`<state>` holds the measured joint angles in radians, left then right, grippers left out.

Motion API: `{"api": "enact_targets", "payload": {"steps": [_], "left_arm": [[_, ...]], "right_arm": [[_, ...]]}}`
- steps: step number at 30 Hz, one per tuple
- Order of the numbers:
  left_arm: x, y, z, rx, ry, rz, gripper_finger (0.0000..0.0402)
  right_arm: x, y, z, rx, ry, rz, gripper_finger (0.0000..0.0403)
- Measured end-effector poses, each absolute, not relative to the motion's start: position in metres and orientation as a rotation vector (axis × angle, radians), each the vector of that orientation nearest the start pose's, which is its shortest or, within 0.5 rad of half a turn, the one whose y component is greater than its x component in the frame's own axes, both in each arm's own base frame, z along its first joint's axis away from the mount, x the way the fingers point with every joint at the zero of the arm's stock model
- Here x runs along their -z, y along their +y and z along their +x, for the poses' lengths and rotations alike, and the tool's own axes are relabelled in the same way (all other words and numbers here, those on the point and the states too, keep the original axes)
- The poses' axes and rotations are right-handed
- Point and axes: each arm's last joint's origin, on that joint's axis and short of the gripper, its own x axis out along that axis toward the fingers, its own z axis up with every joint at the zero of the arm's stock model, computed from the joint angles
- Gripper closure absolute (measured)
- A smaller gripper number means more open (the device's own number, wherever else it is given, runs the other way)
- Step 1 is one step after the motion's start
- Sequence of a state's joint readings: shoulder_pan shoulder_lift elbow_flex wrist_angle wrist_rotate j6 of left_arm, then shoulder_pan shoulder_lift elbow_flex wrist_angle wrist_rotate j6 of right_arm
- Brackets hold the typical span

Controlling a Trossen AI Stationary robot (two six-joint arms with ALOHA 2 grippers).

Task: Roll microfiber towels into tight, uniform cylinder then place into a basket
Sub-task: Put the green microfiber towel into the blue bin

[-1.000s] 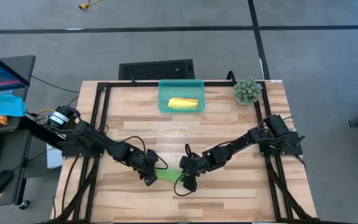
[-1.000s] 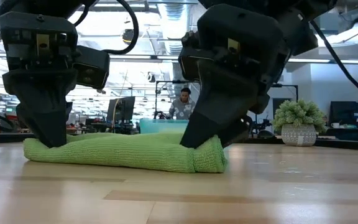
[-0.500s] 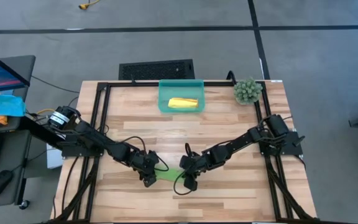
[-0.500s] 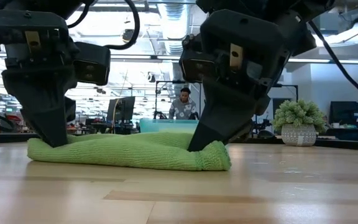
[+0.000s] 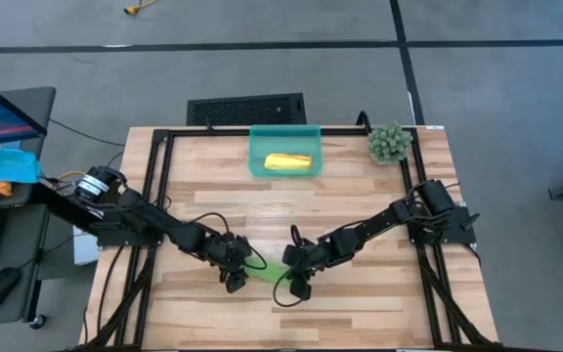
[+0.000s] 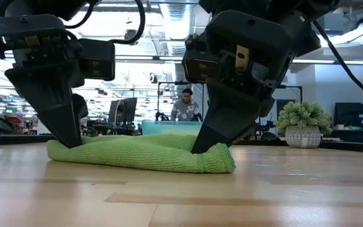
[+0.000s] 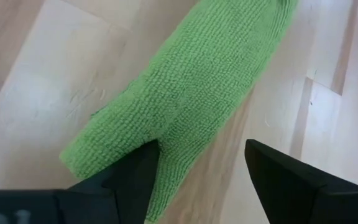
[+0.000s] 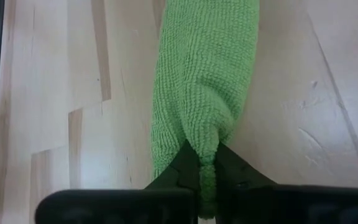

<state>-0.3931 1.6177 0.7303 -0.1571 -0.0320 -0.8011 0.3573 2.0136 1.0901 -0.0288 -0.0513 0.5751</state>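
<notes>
The lime green towel [image 5: 265, 273] lies near the front edge of the wooden table [image 5: 360, 196], about midway between its left and right sides, rolled into a loose, flattened log rather than a firm cylinder. In the low view it is a long, low bundle [image 6: 140, 153] with a knitted, looped texture, thicker and rounded at the end by the right arm, thinner and tapering at the end by the left arm, with a soft fold line running along its upper side.

The right gripper [image 8: 205, 174] is closed tight on the towel's end: the two dark fingertips [image 8: 232, 171] meet with a narrow ridge of green cloth pinched between them, and the roll runs straight away from the claw across the boards. The left gripper [image 7: 201, 168] stands wide apart at the other end. One finger [image 7: 135, 177] lies against the cloth's edge, the other finger sits over bare wood beside it, and nothing is clamped between them; the towel's blunt, slightly ragged end lies just off the first finger.

The bright yellow towel [image 5: 288, 161] is already a short, neat roll lying inside the basket [image 5: 258, 164], a translucent teal bin at the middle of the table's back edge. A small potted plant [image 5: 389, 143] stands near the back right corner. A person [image 6: 185, 104] shows in the room beyond the table.
</notes>
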Motion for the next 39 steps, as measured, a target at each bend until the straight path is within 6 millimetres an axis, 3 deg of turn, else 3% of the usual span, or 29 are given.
{"api": "enact_targets", "payload": {"steps": [8,14,18,30,39], "left_arm": [[-0.158,-0.103,0.25,-0.071,1.032,-0.483,0.0159],[-0.182,-0.097,0.233,-0.176,0.974,-0.478,0.0159],[-0.186,-0.099,0.229,-0.231,0.935,-0.507,0.0159],[-0.146,-0.102,0.242,-0.361,1.05,-0.525,0.0159],[-0.125,-0.098,0.259,-0.303,1.094,-0.532,0.0159]], "right_arm": [[-0.104,0.136,0.359,-0.095,1.034,0.369,0.0367],[-0.104,0.136,0.358,-0.094,1.038,0.368,0.0372],[-0.104,0.136,0.358,-0.095,1.038,0.368,0.0369],[-0.104,0.136,0.358,-0.095,1.037,0.366,0.0369],[-0.104,0.136,0.358,-0.095,1.037,0.365,0.0369]]}}
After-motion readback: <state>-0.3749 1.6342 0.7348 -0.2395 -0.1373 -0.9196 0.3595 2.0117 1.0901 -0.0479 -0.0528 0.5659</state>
